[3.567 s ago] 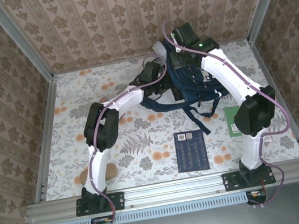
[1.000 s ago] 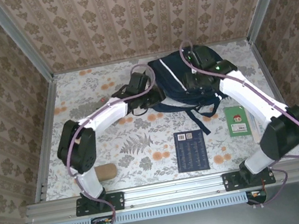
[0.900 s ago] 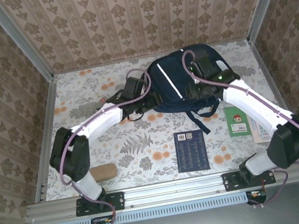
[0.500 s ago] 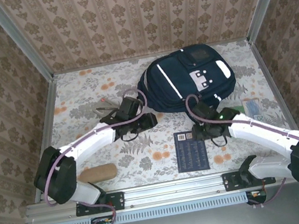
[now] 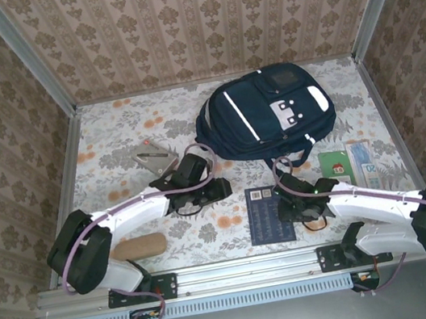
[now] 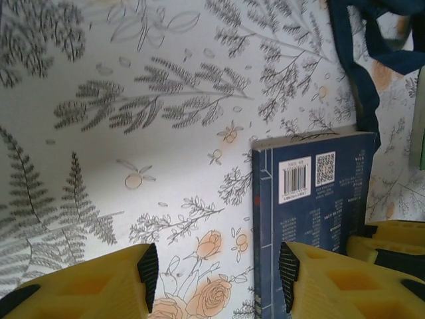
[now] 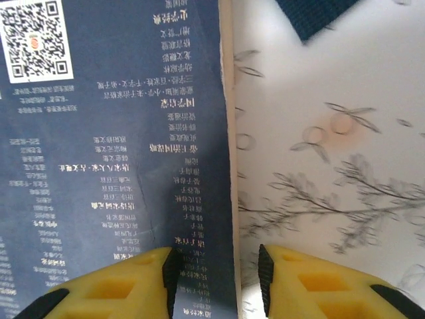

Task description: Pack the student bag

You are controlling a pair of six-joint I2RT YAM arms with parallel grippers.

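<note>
The right tool (image 7: 216, 271) is standing open low over the tabletop (image 7: 332, 166). Its yellow fingers (image 7: 113, 287) are straddling the right edge of the book (image 7: 113, 133), one over the cover and one over the floral cloth, gripping nothing. The navy book is lying flat near the front edge. It is showing a QR code and rows of white Chinese print, upside down in the right wrist view. In the left wrist view a white barcode label is showing beside the QR code. The left tool (image 6: 216, 269) is hanging open and empty just left of the book. A brown block (image 5: 138, 247) is lying at near left. A green card (image 5: 335, 168) and a clear packet (image 5: 362, 156) are lying right of the book, most of their print too small to read. The bag (image 5: 267, 113) is lying flat at far centre, white stripe up, with a strap (image 6: 362, 93) trailing towards the book. A grey item (image 5: 156, 161) is lying left of the bag.
</note>
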